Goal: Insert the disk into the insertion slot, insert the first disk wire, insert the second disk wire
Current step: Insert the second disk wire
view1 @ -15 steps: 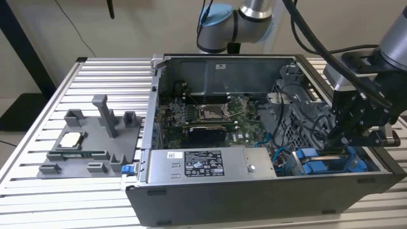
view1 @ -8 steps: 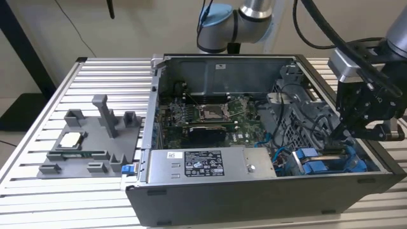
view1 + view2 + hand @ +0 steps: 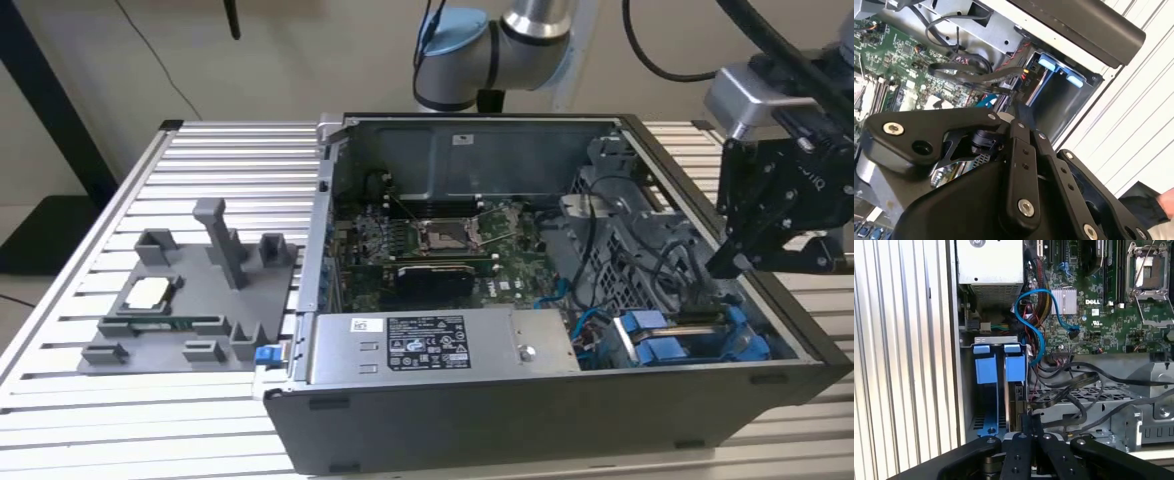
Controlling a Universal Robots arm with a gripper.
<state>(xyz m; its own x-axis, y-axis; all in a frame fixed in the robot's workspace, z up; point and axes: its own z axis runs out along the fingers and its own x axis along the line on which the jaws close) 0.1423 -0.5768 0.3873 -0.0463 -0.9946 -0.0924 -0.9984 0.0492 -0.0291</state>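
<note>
While the disk (image 3: 1015,371) sits on edge in the insertion slot (image 3: 996,340), the gripper (image 3: 1029,425) works at its far right end.
From the exterior view's left: the power-supply box (image 3: 427,345), then the slot, with the gripper above it. The disk probably stands upright to fit the narrow bay, its long axis running from the blue tab toward the gripper. The jaws are pinched nearly together among black wires (image 3: 1074,390); what they hold cannot be told.
</note>
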